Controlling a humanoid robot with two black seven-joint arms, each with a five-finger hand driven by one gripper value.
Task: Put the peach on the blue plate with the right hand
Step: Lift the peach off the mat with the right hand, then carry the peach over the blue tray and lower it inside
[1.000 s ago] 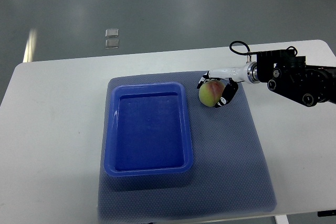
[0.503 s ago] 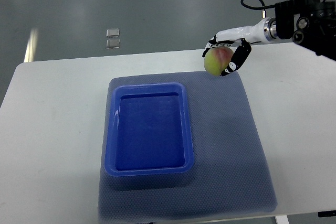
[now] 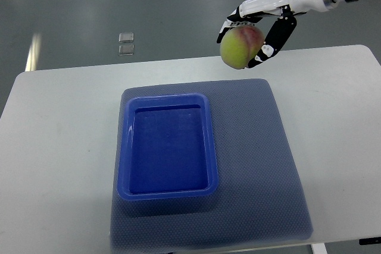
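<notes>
1. I see the right hand [image 3: 257,31] at top right, fingers curled around the peach [image 3: 240,46].
2. Peach sits under the palm, black fingertips [image 3: 266,50] pressing its right side, held in the air above the worktop's [image 3: 59,123] far edge.
3. Blue plate [image 3: 168,147] lies on the grey mat [image 3: 262,159], well apart from the peach, lower left of it.

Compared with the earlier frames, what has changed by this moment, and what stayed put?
The right hand, already closed on the peach, has lifted it off the grey mat; hand and fruit now appear larger and higher in the picture, over the table's far edge. Nothing was let go. The blue plate, the mat and the white table have not moved.
</notes>
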